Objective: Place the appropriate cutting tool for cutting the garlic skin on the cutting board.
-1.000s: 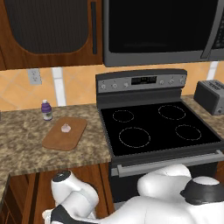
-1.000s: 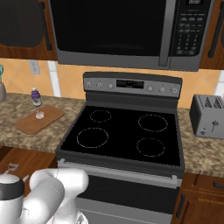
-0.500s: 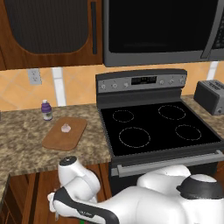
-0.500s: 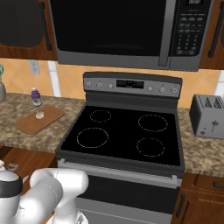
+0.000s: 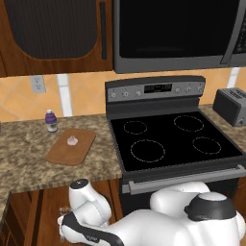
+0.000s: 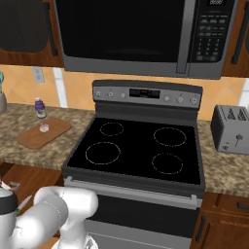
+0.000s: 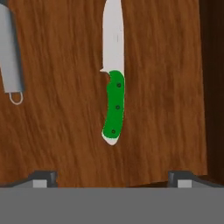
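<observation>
Tool [image 7: 112,180] spread wide above green-handled knife [image 7: 114,98] lying on dark wood surface [image 7: 57,140].

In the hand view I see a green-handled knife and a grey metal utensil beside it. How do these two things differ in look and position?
The knife has a bright green handle and a pale silver blade; the grey utensil is plain grey metal ending in a small wire loop. The knife lies near the picture's middle, between the open fingertips; the utensil is cut off at the left edge. Both lie flat on the same brown wooden surface, roughly parallel.
</observation>
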